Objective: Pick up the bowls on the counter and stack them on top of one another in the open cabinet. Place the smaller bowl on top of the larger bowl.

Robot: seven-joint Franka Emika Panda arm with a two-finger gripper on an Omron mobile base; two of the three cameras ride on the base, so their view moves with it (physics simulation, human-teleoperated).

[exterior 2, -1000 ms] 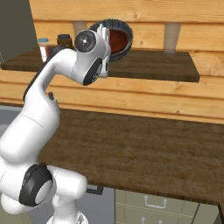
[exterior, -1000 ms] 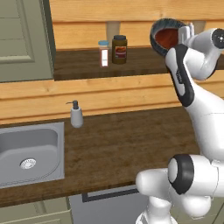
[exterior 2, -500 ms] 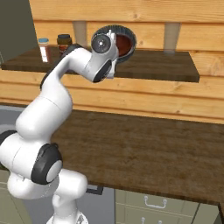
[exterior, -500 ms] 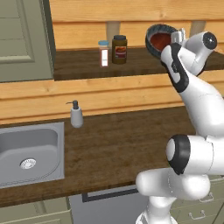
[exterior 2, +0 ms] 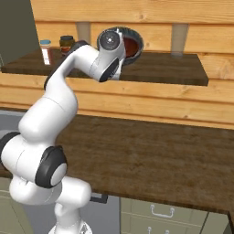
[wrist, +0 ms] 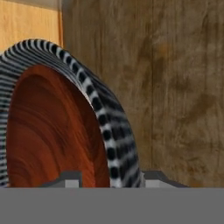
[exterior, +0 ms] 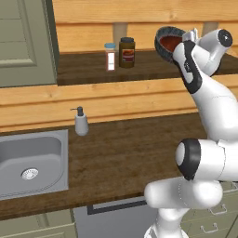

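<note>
Now tool [exterior: 182,41] clamping tilted smaller bowl [exterior: 168,42].

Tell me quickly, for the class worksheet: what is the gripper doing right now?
Gripper: shut on the rim of the red-brown bowl, held tilted on edge over the open cabinet's shelf.

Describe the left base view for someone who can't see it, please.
A white robot arm lifts a red-brown bowl nested in a grey-rimmed bowl, tilted on edge, over the open cabinet's dark shelf. A brown jar and small bottle stand there; below, a wooden counter has a sink and soap dispenser.
</note>
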